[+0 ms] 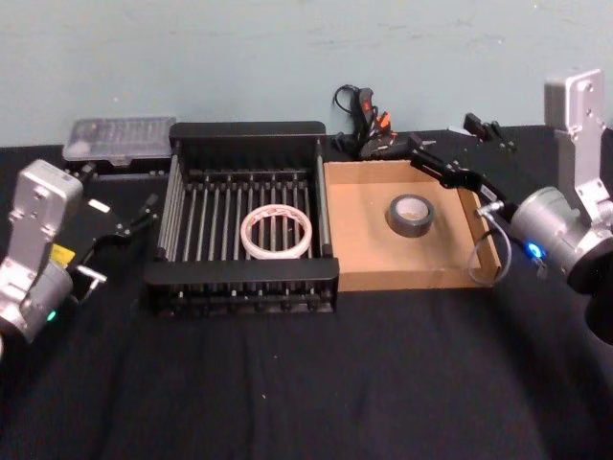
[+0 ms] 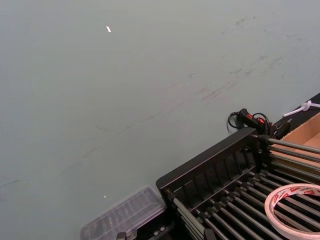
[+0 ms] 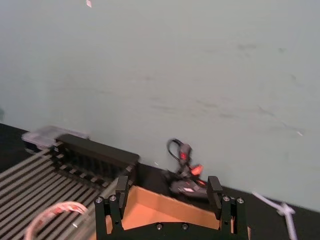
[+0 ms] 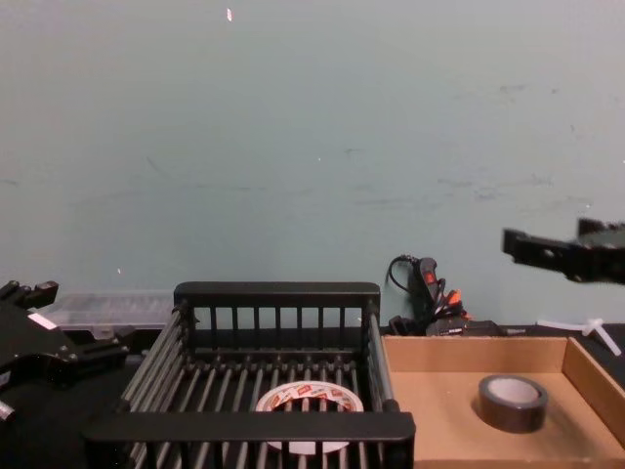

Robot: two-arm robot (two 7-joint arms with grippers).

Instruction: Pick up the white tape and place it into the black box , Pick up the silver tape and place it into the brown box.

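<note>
The white tape (image 1: 277, 233) lies flat on the barred bottom of the black box (image 1: 239, 284); its red-marked core shows in the left wrist view (image 2: 295, 207). Inside the brown box (image 1: 374, 259) the silver tape (image 1: 411, 214) lies flat, towards the back. My right gripper (image 1: 448, 144) hovers open above that box's far right corner, clear of the roll, and its two fingers (image 3: 121, 192) hold nothing. Left of the black box, my left gripper (image 1: 134, 220) stands open and holds nothing.
A black and orange glue gun (image 1: 369, 126) lies behind the brown box against the wall. A clear plastic case (image 1: 120, 137) sits at the back left. The black cloth table (image 1: 316, 383) in front of both boxes offers free room.
</note>
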